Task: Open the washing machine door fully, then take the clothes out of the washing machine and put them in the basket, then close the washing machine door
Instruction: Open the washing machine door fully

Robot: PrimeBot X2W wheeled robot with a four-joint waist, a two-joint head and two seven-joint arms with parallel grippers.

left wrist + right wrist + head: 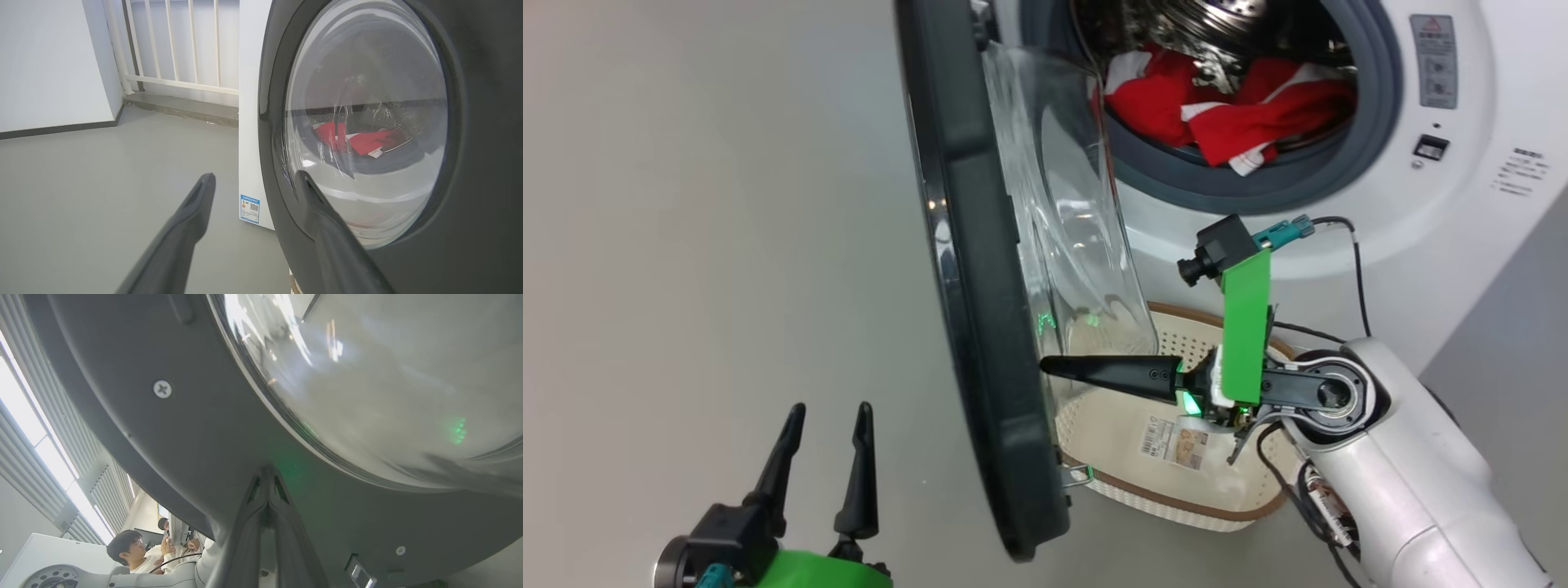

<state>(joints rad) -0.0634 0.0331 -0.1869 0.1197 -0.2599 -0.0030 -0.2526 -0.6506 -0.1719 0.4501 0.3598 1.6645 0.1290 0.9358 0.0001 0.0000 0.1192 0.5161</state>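
Note:
The washing machine door (980, 286) stands partly open, edge-on to me, its glass bowl (1070, 229) bulging toward the washing machine (1421, 212). The red and white clothes (1225, 106) lie in the drum. They also show through the glass (363, 141). My right gripper (1047, 366) is shut on nothing, its tip against the door's inner rim (184, 428) just below the glass, above the basket (1207, 512). My left gripper (825, 425) is open and empty at the lower left. Seen from its wrist, the left gripper (254, 176) is close to the door's outer face (470, 204).
The basket sits on the grey floor under the door's lower edge, in front of the machine. A white railing (175, 41) and wall stand behind the machine's left side. A seated person (130, 547) shows past the door in the right wrist view.

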